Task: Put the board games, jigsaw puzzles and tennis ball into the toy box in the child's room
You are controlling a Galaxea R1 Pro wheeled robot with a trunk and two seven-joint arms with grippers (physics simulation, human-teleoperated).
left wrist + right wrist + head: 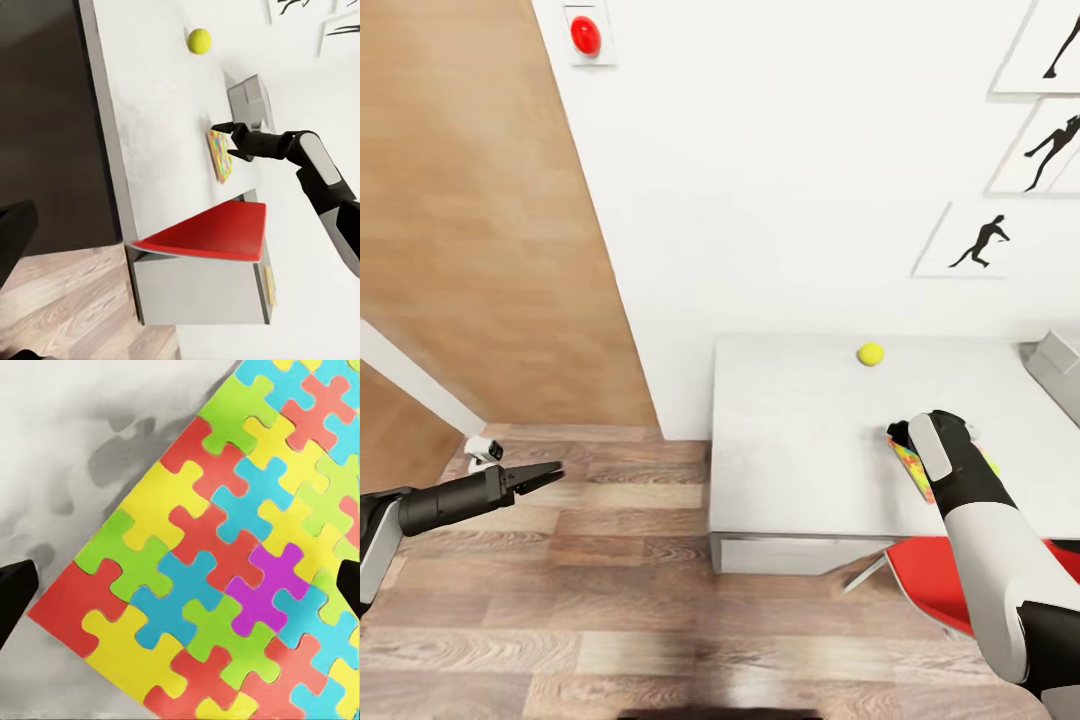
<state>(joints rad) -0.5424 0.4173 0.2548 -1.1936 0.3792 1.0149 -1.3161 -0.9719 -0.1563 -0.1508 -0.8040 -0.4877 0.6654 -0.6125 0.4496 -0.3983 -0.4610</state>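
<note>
A jigsaw puzzle (225, 555) with bright interlocking pieces lies flat on the white table (800, 430). My right gripper (908, 446) hangs just over the puzzle's far end, open, one dark fingertip (15, 596) off each side and nothing between them. From the left wrist view, the same puzzle (219, 155) shows beside the right gripper (225, 136). The tennis ball (871, 353) rests further back on the table, near the wall. A corner of the grey toy box (1058, 368) shows at the table's right end. My left gripper (545, 474) hovers open over the floor, left of the table.
A red chair (925, 575) is tucked under the table's front edge, below my right arm. The wall (780, 180) behind the table carries framed silhouette pictures and a red button (585, 35). Wood-plank floor (610, 600) spreads to the left and in front.
</note>
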